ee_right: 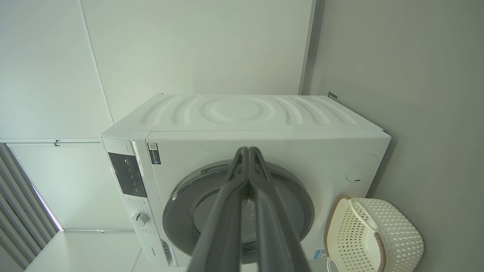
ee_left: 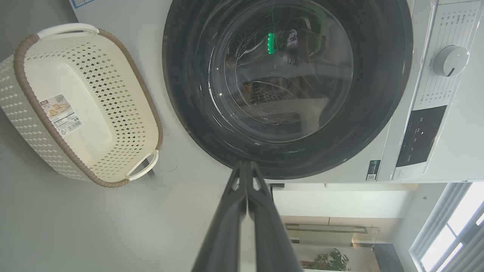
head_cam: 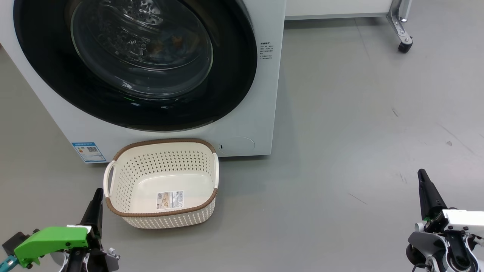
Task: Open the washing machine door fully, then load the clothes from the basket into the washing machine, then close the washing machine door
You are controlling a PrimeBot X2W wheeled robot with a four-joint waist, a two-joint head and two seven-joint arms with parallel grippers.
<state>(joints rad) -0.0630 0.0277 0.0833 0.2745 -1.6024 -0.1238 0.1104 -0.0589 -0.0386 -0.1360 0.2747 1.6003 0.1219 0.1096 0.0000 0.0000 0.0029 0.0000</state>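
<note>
The white washing machine (head_cam: 261,113) stands at the upper left, and its door (head_cam: 234,75), black rim around a glass bowl, lies shut against the front. Through the glass a small orange-brown patch of the clothes (head_cam: 164,42) shows inside the drum. The cream basket (head_cam: 162,141) sits on the floor before the machine with nothing in it but its label sticker (head_cam: 170,199). My left gripper (head_cam: 98,192) is shut, just left of the basket. My right gripper (head_cam: 421,173) is shut, far to the right over bare floor. Both wrist views show closed fingertips, left gripper (ee_left: 245,164) and right gripper (ee_right: 247,149).
A blue energy sticker (head_cam: 89,152) marks the washer's lower left corner. The control dial (ee_left: 450,60) sits on its panel. A metal leg with a caster (head_cam: 404,42) stands at the far right. Grey floor (head_cam: 359,158) stretches right of the machine.
</note>
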